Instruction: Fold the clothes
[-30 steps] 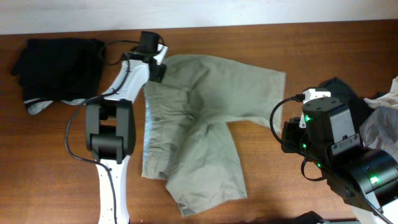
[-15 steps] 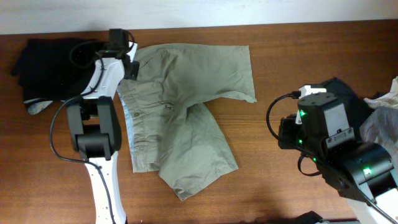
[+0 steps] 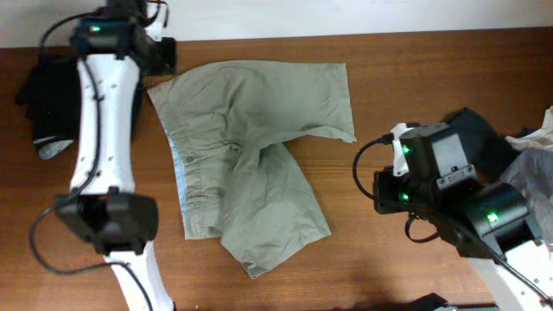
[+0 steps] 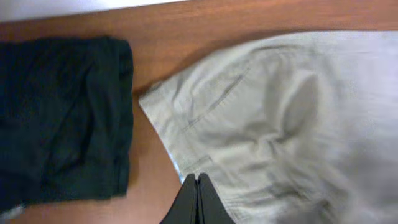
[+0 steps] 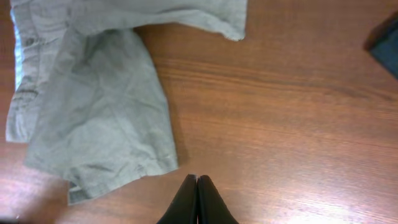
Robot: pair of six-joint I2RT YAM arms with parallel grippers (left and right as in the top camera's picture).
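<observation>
A: Where were the shorts (image 3: 251,155)?
B: They lay rumpled on the table (image 3: 406,69), with the waistband side nearest the black garment (image 4: 62,118).
A: And the grippers?
B: Both were closed, fingertips together. The left gripper (image 4: 196,186) hung over the waistband edge, and the right gripper (image 5: 196,186) over bare wood beside a leg hem.

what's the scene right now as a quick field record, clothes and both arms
shorts: khaki shorts spread rumpled on the table, waistband to the left, not yet folded
black garment: black garment beside the shorts' waistband corner
left fingers: left fingers shut, over the waistband edge
right fingers: right fingers shut, over bare wood near the lower leg
right side: dark garment and grey-white garment, unfolded
</observation>
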